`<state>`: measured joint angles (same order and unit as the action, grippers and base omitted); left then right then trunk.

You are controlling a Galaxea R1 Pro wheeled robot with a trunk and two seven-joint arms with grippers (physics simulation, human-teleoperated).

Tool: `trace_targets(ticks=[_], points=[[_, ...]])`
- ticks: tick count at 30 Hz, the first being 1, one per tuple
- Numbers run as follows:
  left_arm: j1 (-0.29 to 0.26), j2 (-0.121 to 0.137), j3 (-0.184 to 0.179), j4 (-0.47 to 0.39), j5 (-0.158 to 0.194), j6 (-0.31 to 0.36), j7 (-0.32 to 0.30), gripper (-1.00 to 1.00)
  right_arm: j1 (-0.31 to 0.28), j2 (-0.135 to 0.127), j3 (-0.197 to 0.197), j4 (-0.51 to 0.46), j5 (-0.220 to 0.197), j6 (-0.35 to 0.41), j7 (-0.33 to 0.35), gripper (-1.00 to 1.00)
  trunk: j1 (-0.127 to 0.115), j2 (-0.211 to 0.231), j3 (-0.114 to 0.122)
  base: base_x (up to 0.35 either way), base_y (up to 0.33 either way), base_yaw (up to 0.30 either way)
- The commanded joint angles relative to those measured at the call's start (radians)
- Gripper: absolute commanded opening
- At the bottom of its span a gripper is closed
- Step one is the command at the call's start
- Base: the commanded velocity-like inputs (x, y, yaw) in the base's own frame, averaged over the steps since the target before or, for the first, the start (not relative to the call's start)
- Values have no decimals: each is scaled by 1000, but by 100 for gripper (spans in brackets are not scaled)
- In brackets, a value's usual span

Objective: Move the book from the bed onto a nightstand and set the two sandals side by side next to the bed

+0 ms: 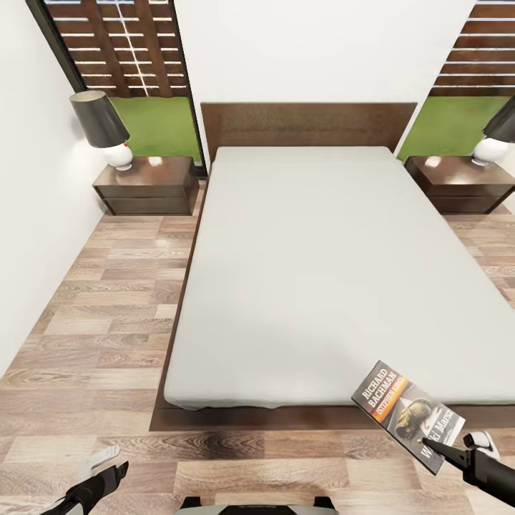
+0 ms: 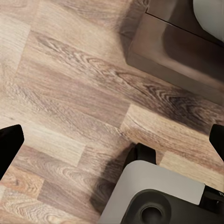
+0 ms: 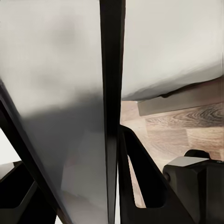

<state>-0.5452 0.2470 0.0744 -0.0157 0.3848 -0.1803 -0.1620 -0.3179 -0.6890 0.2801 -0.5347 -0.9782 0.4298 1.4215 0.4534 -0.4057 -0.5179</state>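
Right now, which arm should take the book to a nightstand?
Right. The right gripper is shut on the book past the bed's foot corner; the left gripper hangs open over the floor.

Two lamps — black-shaded lamp (image 1: pixel 106 129), white-based lamp (image 1: pixel 493 139) — before slatted fences.

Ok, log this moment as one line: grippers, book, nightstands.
right gripper: shut on book, lifted at bed foot corner | left gripper: open, empty, over floor | nightstands: lamp each, book not placed

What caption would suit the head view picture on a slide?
Right gripper holds a dark paperback book by its bottom edge over the foot of a pale grey bed, between two dark brown nightstands.
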Motion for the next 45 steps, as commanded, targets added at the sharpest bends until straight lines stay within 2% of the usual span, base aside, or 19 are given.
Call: trace_targets(ticks=[1,45], points=[[-1,0,7,2,2,-2,-7,100,-1,-1,7,2,-10,10,2,-100,-3,6,2,0,0,0],[-1,0,7,2,2,-2,-7,100,-1,-1,7,5,-11,9,5,-100,-3,6,2,0,0,0]])
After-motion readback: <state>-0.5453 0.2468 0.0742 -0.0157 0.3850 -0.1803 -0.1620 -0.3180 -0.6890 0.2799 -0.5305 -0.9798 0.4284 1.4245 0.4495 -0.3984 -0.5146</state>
